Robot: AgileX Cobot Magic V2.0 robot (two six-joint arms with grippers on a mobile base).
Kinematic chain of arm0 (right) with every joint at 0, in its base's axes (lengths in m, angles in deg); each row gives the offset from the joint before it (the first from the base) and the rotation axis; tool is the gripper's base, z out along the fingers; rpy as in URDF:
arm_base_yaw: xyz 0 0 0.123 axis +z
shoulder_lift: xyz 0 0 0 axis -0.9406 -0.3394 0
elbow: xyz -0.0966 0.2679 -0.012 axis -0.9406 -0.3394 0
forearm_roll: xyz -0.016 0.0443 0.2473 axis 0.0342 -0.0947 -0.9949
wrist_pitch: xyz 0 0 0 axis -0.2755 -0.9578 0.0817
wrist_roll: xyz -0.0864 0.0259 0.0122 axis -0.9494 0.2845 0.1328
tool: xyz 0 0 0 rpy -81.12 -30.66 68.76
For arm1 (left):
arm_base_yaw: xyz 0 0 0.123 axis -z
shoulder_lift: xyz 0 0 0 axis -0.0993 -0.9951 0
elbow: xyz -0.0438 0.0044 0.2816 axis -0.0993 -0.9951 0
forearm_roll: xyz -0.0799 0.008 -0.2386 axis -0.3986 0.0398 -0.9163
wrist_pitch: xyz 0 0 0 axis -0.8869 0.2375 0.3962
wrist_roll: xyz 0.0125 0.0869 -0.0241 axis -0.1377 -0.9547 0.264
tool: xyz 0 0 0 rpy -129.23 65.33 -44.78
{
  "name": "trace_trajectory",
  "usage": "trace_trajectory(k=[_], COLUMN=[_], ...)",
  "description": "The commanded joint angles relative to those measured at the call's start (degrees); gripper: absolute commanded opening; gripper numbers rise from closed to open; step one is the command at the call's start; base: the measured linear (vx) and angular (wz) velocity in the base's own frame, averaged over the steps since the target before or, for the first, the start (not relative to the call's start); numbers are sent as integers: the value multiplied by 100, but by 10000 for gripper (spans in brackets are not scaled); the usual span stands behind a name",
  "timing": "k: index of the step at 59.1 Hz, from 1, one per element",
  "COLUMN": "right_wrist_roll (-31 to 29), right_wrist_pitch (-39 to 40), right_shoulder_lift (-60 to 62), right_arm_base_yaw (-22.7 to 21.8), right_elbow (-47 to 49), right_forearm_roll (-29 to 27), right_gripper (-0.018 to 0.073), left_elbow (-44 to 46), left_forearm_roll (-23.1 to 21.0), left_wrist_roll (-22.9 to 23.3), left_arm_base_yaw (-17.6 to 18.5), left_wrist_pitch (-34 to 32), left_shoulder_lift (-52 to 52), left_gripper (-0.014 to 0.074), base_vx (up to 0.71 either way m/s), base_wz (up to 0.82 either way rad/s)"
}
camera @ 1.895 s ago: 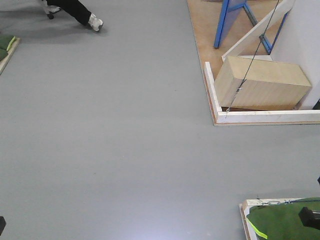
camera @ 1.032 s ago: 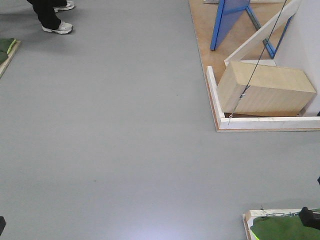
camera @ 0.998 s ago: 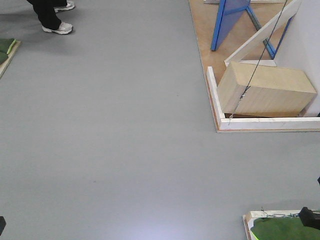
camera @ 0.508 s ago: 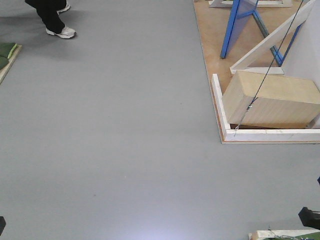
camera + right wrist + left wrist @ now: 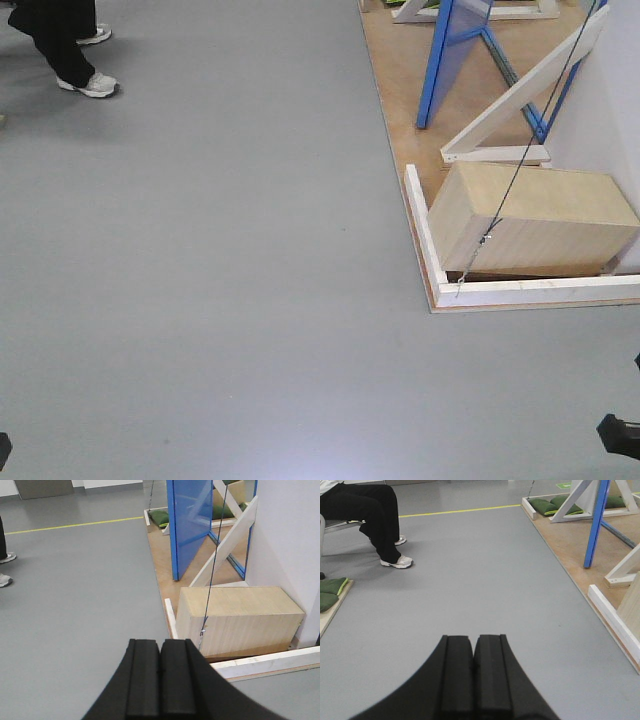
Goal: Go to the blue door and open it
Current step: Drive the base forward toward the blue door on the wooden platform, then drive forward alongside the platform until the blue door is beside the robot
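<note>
The blue door (image 5: 455, 50) stands on a wooden platform at the upper right, seen edge-on from the front view, ahead and to the right of me. In the right wrist view the blue door (image 5: 192, 520) shows as a flat, glossy blue panel; no handle is visible. In the left wrist view only a blue edge of the door (image 5: 596, 525) shows at the far right. My left gripper (image 5: 473, 637) is shut with nothing in it, over bare grey floor. My right gripper (image 5: 160, 641) is also shut and empty, well short of the door.
A pale wooden box (image 5: 530, 220) lies on the platform behind a white board border (image 5: 520, 292). A thin cable (image 5: 520, 160) runs down to it. A white diagonal brace (image 5: 520, 95) leans by the white wall (image 5: 285, 540). A person's legs (image 5: 375, 520) and green cushions (image 5: 330, 592) are at left.
The view has advanced across the floor and swung. The green cushion at the bottom right has left the view, and more of the door shows. The person's feet have shifted.
</note>
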Motion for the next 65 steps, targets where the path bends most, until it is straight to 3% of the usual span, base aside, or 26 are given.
trace_trajectory(k=[1, 65], right_wrist_roll=[-32, -32], right_wrist_pitch=[432, 438], right_shoulder_lift=[105, 100], right_arm_base_yaw=[-22, -31], right_elbow=[-103, -103], right_forearm_roll=[18, 18], right_gripper=[-11, -11], left_elbow=[-3, -3], left_forearm_roll=[0, 0], left_wrist_roll=[18, 18], left_arm_base_yaw=[-15, 4], left_wrist_pitch=[-450, -450], left_shoulder_lift=[97, 92], left_gripper=[70, 70], base_vx=[28, 34], base_wz=[-3, 4])
